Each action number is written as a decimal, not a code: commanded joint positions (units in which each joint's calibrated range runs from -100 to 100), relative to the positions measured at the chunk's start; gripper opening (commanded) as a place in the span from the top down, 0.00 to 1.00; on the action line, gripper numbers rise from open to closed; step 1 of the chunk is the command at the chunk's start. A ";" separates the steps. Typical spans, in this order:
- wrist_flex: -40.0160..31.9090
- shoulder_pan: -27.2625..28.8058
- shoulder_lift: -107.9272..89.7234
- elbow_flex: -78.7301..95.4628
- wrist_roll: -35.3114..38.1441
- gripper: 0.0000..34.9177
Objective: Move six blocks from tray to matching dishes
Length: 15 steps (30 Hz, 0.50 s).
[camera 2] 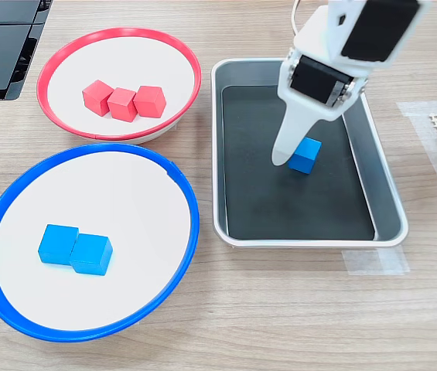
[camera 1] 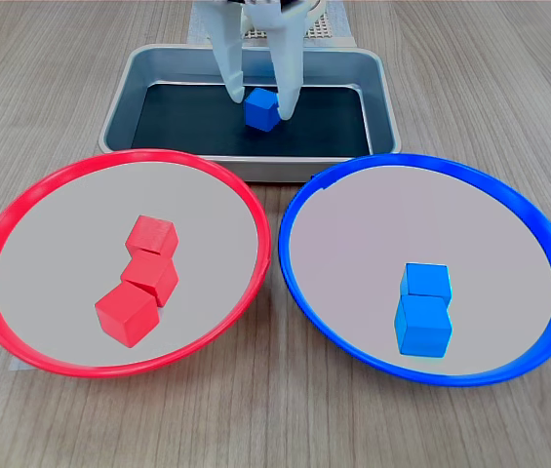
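Jaws apart, my gripper [camera 1: 260,96] reaches down into the tray [camera 1: 377,93], one finger on each side of the last blue block [camera 1: 261,110], which sits on the black bottom. Three red blocks [camera 2: 123,101] lie in the red dish [camera 2: 117,35], and two blue blocks [camera 2: 75,248] touch in the blue dish [camera 2: 87,154].
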 commanded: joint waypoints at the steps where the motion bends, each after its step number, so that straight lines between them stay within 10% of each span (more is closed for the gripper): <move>1: 0.15 -0.59 -1.42 0.86 2.05 0.48; 8: -1.00 -0.31 -1.42 3.59 3.86 0.61; 10: -1.33 -0.50 -1.42 3.77 3.91 0.99; 15: 0.90 -2.94 -1.50 -1.88 2.54 1.00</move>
